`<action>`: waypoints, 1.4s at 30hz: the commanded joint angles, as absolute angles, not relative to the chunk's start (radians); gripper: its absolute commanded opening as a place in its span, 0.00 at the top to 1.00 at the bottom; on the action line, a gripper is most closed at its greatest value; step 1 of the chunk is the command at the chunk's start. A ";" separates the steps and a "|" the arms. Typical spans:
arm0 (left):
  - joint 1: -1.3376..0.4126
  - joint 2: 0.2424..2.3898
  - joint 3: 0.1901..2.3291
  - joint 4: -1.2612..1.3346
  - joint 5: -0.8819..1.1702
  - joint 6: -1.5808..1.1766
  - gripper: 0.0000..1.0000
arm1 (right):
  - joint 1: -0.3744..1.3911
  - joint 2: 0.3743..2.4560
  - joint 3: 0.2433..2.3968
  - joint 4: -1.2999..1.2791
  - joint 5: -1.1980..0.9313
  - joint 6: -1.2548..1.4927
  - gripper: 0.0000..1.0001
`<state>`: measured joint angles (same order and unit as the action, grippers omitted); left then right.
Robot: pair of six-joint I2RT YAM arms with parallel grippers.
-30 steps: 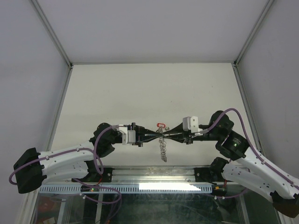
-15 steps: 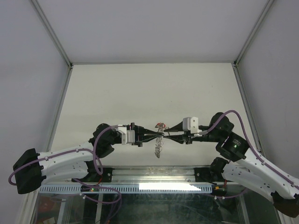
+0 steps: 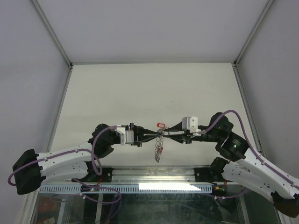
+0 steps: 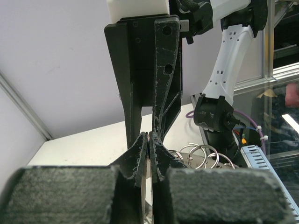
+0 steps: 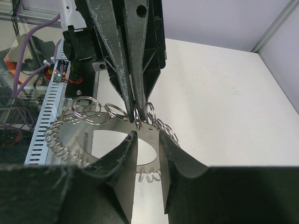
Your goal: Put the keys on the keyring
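keyring: hung over table's near edge; judged light, stiff, slippery; rim looked the best hold.
left tool: clenched on rim.
right tool: partly open.

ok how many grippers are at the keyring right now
2. The left gripper is shut on the keyring; the right gripper faces it tip to tip, fingers either side of the same ring. None hidden.

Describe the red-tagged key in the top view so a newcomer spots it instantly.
Near the table's front edge, the left gripper and right gripper meet tip to tip. Just beyond that point is the red-tagged key. Its small red oval tag sets it apart from the larger silver keyring hanging on the near side.
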<state>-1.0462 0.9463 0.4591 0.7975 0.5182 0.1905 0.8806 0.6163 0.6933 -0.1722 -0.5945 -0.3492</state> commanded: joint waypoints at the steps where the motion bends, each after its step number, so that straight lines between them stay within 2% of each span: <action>1: -1.048 0.933 0.469 0.872 0.526 0.184 1.00 | 0.879 0.621 0.705 -0.103 -0.630 -0.341 0.73; 8: -1.048 0.941 0.475 0.870 0.523 0.188 1.00 | 0.879 0.616 0.703 -0.095 -0.654 -0.335 0.73; 14: -1.048 0.949 0.480 0.864 0.526 0.189 1.00 | 0.880 0.621 0.704 -0.080 -0.668 -0.328 0.77; 22: -1.048 0.946 0.482 0.857 0.528 0.189 1.00 | 0.878 0.633 0.699 -0.069 -0.672 -0.328 0.85; 28: -1.048 0.948 0.485 0.856 0.535 0.189 1.00 | 0.879 0.636 0.696 -0.062 -0.674 -0.338 1.00; 35: -1.048 0.950 0.481 0.867 0.536 0.173 1.00 | 0.879 0.596 0.686 -0.044 -0.647 -0.359 1.00; 36: -1.048 0.949 0.480 0.872 0.531 0.167 0.99 | 0.879 0.589 0.683 -0.040 -0.636 -0.358 1.00; 42: -1.048 0.944 0.473 0.877 0.529 0.155 0.79 | 0.879 0.576 0.666 -0.014 -0.603 -0.339 1.00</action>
<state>-1.0466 0.9539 0.4595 0.8188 0.5228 0.1711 0.8795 0.5922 0.6609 -0.1112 -0.6357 -0.3462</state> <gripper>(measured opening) 0.174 0.006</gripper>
